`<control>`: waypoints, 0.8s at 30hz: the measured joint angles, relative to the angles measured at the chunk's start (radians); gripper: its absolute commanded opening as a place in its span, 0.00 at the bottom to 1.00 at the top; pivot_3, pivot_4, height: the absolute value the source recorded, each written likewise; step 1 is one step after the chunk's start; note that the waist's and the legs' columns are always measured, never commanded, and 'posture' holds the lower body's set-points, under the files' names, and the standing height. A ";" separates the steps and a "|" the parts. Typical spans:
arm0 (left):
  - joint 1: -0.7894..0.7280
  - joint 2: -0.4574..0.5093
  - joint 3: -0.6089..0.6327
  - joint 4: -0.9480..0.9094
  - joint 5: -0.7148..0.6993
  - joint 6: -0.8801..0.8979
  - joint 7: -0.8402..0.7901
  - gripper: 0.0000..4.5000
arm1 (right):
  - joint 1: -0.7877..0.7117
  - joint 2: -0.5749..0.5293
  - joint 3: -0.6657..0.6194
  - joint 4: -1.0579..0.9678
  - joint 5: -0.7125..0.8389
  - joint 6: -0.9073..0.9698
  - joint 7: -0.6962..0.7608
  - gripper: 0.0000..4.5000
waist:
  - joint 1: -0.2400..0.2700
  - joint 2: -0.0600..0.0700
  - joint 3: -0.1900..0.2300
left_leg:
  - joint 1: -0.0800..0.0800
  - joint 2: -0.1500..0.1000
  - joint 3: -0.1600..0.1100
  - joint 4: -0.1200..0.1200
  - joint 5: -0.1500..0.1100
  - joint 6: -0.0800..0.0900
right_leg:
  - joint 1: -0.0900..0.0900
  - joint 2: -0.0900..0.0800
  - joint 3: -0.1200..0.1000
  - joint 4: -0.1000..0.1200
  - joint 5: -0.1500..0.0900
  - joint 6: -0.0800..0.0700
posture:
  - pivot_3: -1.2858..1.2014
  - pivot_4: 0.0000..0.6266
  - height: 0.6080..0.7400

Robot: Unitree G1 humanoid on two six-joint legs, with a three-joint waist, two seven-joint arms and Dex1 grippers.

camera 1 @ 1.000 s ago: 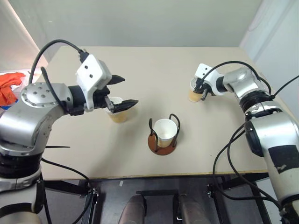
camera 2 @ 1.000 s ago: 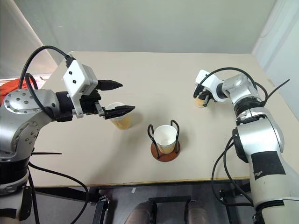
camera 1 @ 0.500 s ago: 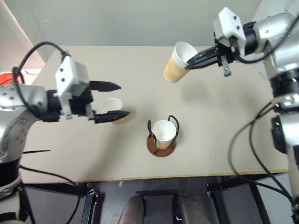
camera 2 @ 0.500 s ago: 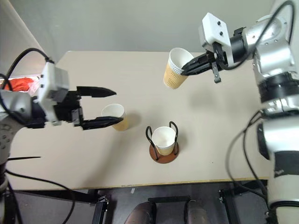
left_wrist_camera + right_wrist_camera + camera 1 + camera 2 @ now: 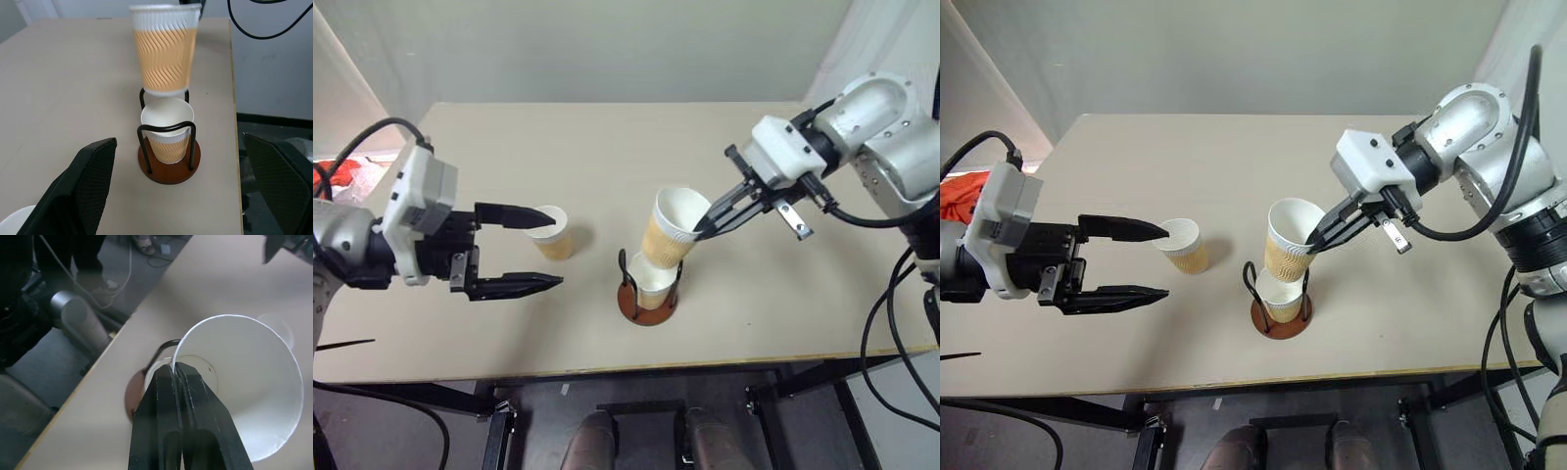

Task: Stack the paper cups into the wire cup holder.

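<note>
1. Left eye view, leftmost: your left gripper (image 5: 530,250) is spread wide and empty, its upper finger over a loose paper cup (image 5: 549,232) on the table (image 5: 607,147).
2. Centre: wire cup holder (image 5: 649,294) already has one cup (image 5: 649,279) seated; its loops may snag.
3. Right: your right gripper (image 5: 703,231) pinches the tilted cup (image 5: 671,227) by its rim above the holder. Light, crushable; rim grip suits.

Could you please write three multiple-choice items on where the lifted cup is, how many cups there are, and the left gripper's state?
1. Where is the cup pinched by the right gripper?
A. Just above the wire cup holder
B. Flat on the table
C. Beside the left gripper

2. How many paper cups show?
A. Two
B. Three
C. Four

3. The left gripper is:
A. Shut on a cup
B. Open, holding nothing
C. Shut, holding nothing

Answers: 1 A, it hangs over the holder's cup. 2 B, one held, one in the holder, one on the table. 3 B, its fingers stand apart.
</note>
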 measured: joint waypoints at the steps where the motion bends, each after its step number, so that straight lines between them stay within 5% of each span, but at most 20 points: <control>1: 0.004 0.000 0.000 -0.003 0.000 0.000 0.004 1.00 | 0.008 0.005 0.002 -0.005 -0.013 -0.004 0.000 0.01 | -0.001 0.000 0.000 | 0.000 0.000 0.000 0.000 0.000 0.000 | 0.000 0.000 0.000 0.000 0.000 0.000 | 0.52 0.24 1.00; 11: 0.024 -0.003 0.000 -0.023 -0.001 -0.011 0.041 1.00 | 0.012 0.043 0.023 0.002 -0.097 -0.059 0.000 0.05 | -0.001 0.000 0.000 | -0.001 0.000 0.000 -0.001 -0.001 0.000 | -0.001 0.000 0.000 -0.001 0.000 -0.002 | 0.52 0.24 1.00; 20: 0.027 0.003 -0.002 -0.012 0.021 -0.032 0.047 1.00 | -0.007 0.034 0.056 -0.028 -0.071 -0.057 0.000 0.64 | -0.002 0.000 0.000 | -0.001 0.000 0.000 -0.005 -0.001 -0.001 | -0.002 0.000 0.000 -0.001 0.000 -0.002 | 0.52 0.24 1.00; 24: 0.016 0.040 -0.073 0.064 0.145 -0.129 0.047 1.00 | -0.015 0.102 0.012 0.025 -0.099 -0.035 -0.005 0.92 | -0.002 0.000 0.000 | 0.000 0.000 0.000 -0.004 0.000 0.000 | -0.002 0.000 0.000 0.000 0.000 -0.003 | 0.52 0.24 1.00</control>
